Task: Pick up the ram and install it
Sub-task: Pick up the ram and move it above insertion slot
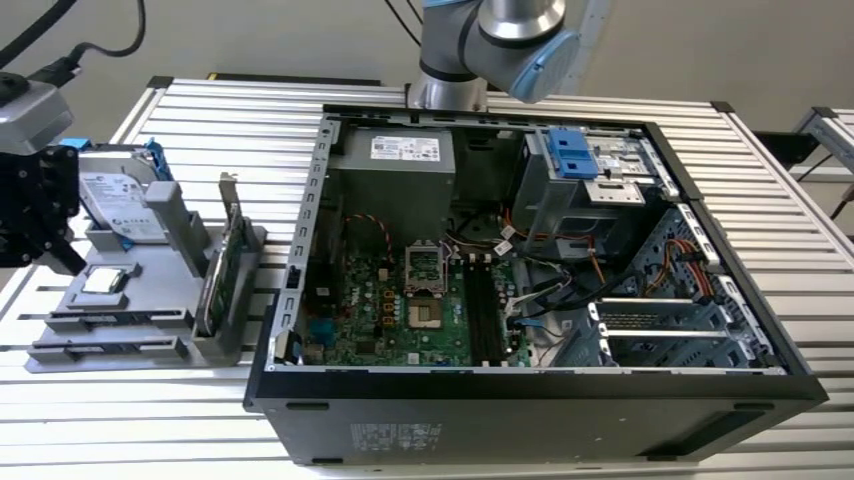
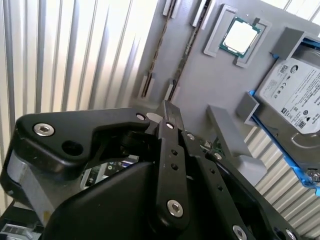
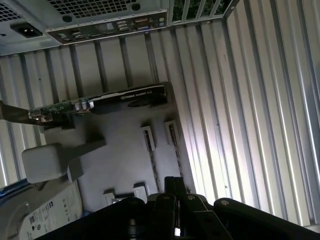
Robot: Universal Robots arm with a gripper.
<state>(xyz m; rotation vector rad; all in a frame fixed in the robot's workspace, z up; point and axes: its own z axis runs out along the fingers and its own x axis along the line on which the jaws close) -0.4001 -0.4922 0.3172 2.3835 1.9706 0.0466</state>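
Two thin dark strips stand edge-on in the long slots of the grey parts holder (image 2: pixel 200 85). They look like the ram (image 2: pixel 156 55), also seen in the first wrist view (image 3: pixel 176 150). In the exterior view the slots lie along the holder's front (image 1: pixel 114 320). My black gripper (image 1: pixel 60 262) hangs over the holder's left end, above the parts and touching none. Its fingertips (image 2: pixel 167 106) are pressed together with nothing between them, and in the first wrist view the gripper (image 3: pixel 173 183) points toward the slot ends. The motherboard's black memory slots (image 1: pixel 481 312) lie inside the open case.
The holder also carries a hard drive (image 2: pixel 295 100), a processor chip (image 2: pixel 241 37) and a green card with a metal bracket (image 1: pixel 227 265). The open computer case (image 1: pixel 534 385) stands to the exterior view's right of the holder on a slatted metal table (image 1: pixel 200 110).
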